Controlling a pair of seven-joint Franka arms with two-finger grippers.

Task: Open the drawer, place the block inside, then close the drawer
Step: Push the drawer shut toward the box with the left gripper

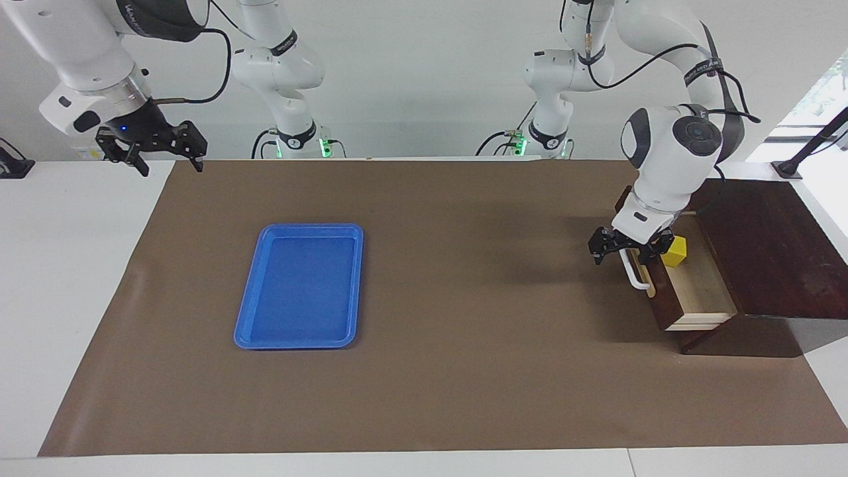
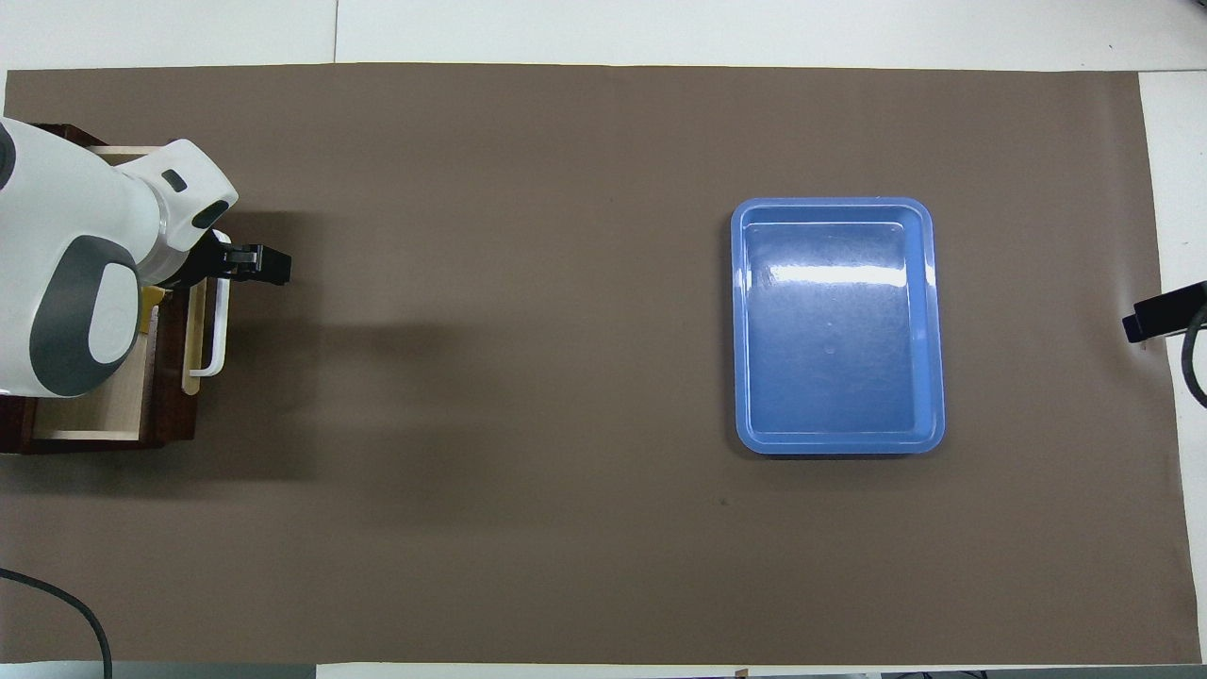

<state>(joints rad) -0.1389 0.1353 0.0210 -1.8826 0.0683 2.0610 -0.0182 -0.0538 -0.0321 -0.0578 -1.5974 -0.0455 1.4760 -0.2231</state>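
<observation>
The left gripper, fingers spread and empty, sits at the white handle of the drawer, which stands partly open. The block lies inside, about midway between the drawer's sides. The right gripper waits open over the table edge, with bare brown mat between the drawer and the blue tray.

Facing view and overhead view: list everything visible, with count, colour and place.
drawer: one, dark brown with pale interior, partly open, at the left arm's end.
white bar handle: one, on the drawer front.
block: one, yellow, inside the drawer.
blue tray: one, toward the right arm's end.
brown mat: one, covering the table.
left gripper: open, at the handle.
right gripper: open, waiting over the mat's edge.
</observation>
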